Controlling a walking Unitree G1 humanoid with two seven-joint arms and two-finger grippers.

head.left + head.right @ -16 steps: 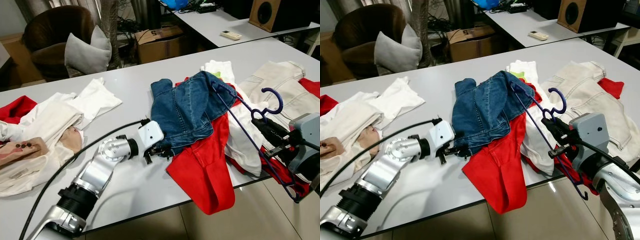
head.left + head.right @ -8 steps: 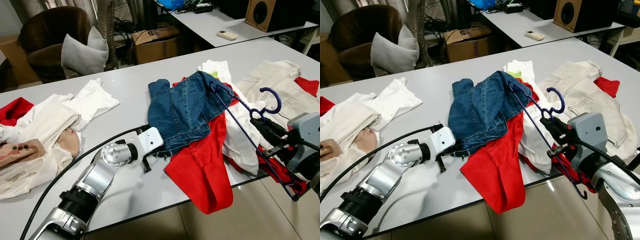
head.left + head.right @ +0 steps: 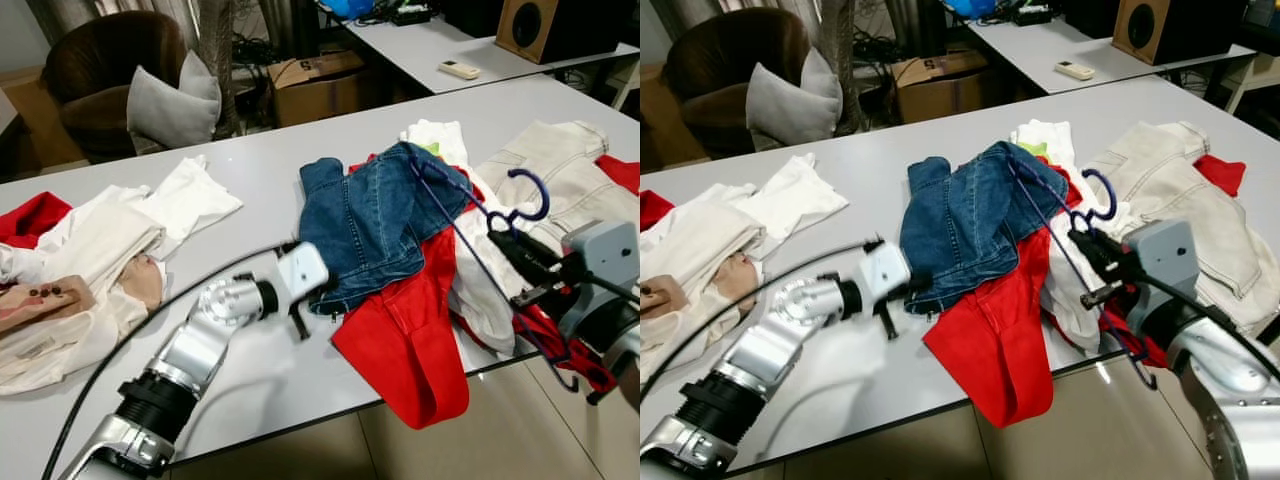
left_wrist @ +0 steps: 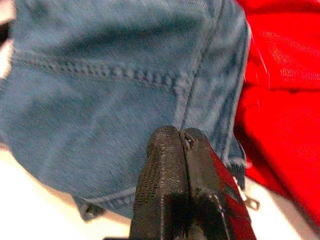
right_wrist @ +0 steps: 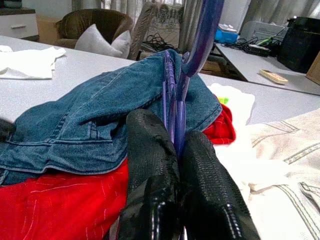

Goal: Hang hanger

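Observation:
A purple hanger (image 3: pixel 530 172) has one arm tucked into a blue denim garment (image 3: pixel 370 220) in the middle of the grey table (image 3: pixel 260 160). My right gripper (image 3: pixel 512 248) is shut on the hanger's neck just below the hook, above the table's front right edge; the purple wire (image 5: pixel 192 50) runs up from between its fingers. The denim lies partly over a red garment (image 3: pixel 410 330) that hangs over the front edge. My left gripper (image 3: pixel 318 306) is shut, its tips (image 4: pixel 181 132) at the denim's near hem; I see no cloth between them.
White clothes (image 3: pixel 100 240) and a red cloth (image 3: pixel 35 215) lie at the left. A cream garment (image 3: pixel 560 170) and a white shirt (image 3: pixel 440 140) lie at the right. Behind the table are a brown armchair (image 3: pixel 100 60) with a pillow, a cardboard box (image 3: pixel 320 85) and a second table (image 3: pixel 470 45).
My right gripper has carried the hanger a little to the left, toward the denim. The left arm has stayed at the denim's hem, now blurred.

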